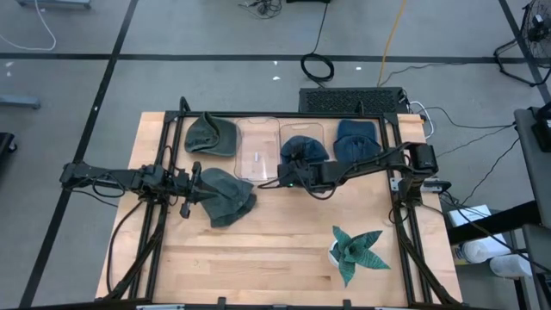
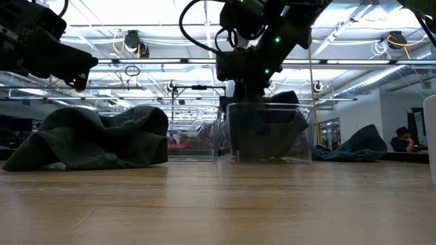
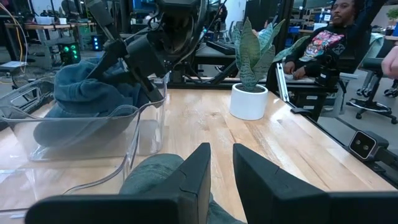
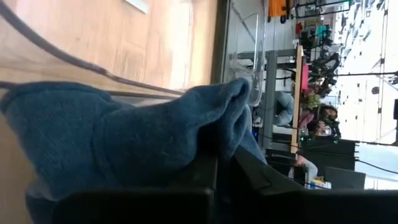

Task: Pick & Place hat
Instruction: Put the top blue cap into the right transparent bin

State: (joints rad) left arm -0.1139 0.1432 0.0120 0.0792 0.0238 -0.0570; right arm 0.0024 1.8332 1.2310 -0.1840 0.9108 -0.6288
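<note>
**Blue hat pinched over the clear bin, green hat under the left jaws**

The right gripper (image 1: 288,175) reaches in from the right side of the worktop (image 1: 258,258) and sits over a clear bin (image 1: 301,151). Its jaws are pressed together on a fold of the blue hat (image 4: 143,134); in the right wrist view the blue fabric bunches up right between the two dark fingers. In the low view the same gripper (image 2: 248,85) hangs just above the bin (image 2: 269,133), with the dark bulk of the hat inside its walls, directly beneath the jaws.

The left gripper (image 1: 196,183) hangs raised at the left side of the worktop. Its jaws stand a narrow way apart, and a green hat (image 1: 228,196) lies crumpled just ahead of and beneath them; whether they pinch it, I cannot tell. In the left wrist view the green cloth (image 3: 152,177) shows just behind the fingers (image 3: 199,171).

Beyond the left jaws lies a second green hat (image 1: 211,135), beside an empty clear bin (image 1: 257,151). A second blue hat (image 1: 355,140) rests beyond the right arm. A potted plant (image 1: 355,251) stands well apart on the near side.
</note>
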